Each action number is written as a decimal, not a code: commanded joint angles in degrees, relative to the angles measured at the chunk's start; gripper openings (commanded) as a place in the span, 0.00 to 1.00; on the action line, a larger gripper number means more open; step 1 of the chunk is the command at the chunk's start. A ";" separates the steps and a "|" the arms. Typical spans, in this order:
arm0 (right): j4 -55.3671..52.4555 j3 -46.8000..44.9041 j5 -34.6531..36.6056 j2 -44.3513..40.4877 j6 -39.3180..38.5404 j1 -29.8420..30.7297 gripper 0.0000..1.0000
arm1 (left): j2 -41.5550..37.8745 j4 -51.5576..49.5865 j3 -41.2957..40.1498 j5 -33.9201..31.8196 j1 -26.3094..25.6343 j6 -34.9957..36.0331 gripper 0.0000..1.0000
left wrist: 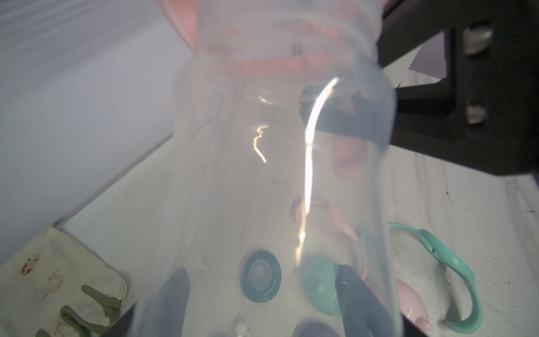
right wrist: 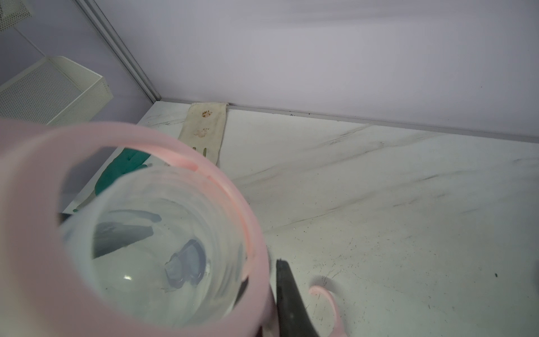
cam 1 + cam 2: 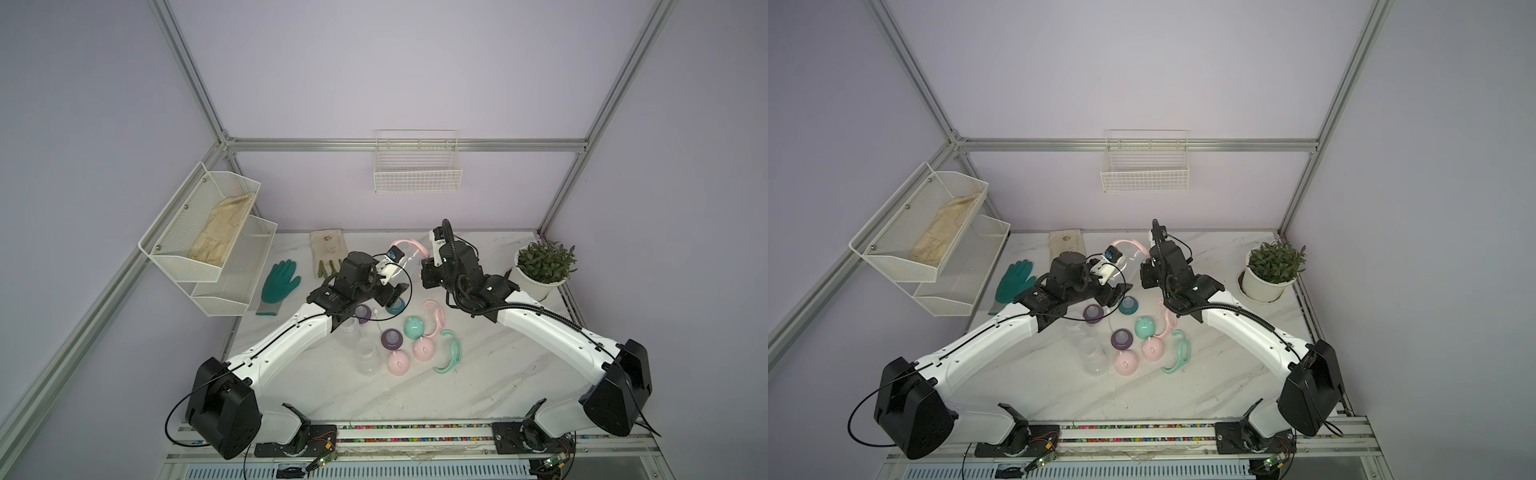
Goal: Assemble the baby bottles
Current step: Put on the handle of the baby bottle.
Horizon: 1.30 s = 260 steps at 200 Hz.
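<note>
One clear bottle [image 1: 262, 175] held above the table [image 3: 478, 374], base clamped in left gripper [image 1: 262, 294], pink ring [image 2: 29, 204] round its neck pinched tight by right gripper [image 2: 264, 291].

On the white marble bench [image 3: 478, 374], two clear plastic bottle bodies [image 3: 368, 355] stand left of eared dome caps [image 3: 424, 348] and round nipple collars [image 3: 392, 338]; a mint two-handled ring [image 3: 449, 351] lies right of those. Behind them a third clear bottle [image 3: 409, 259] hangs above the bench, a pink two-handled ring [image 2: 29, 233] at its neck. The white plant pot [image 3: 534, 284] stands far right; a teal rubber glove [image 3: 279, 282] and cream cloth glove [image 3: 328, 249] lie back left.
</note>
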 commanded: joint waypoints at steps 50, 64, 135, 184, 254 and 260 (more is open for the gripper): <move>-1.47 0.58 0.91 2.58 1.37 2.43 0.00 | 0.01 7.47 4.04 3.28 0.06 -6.08 0.00; -1.33 0.83 0.99 3.06 1.18 2.91 0.00 | 0.26 7.91 4.13 2.94 -0.04 -6.41 0.00; 0.34 -2.86 5.47 0.00 -12.00 5.70 0.00 | 1.37 5.07 6.01 0.56 -0.05 -5.54 0.00; 4.17 -7.39 6.30 -5.74 -19.48 5.98 0.00 | 1.76 1.62 7.93 0.92 -0.05 -5.05 0.00; 4.63 -9.11 12.45 -3.93 -22.30 6.19 0.00 | -0.76 1.20 7.73 13.32 -0.09 -5.58 0.00; 4.91 -9.02 12.59 -4.11 -21.61 6.19 0.00 | -0.91 0.99 7.73 13.52 -0.05 -5.39 0.00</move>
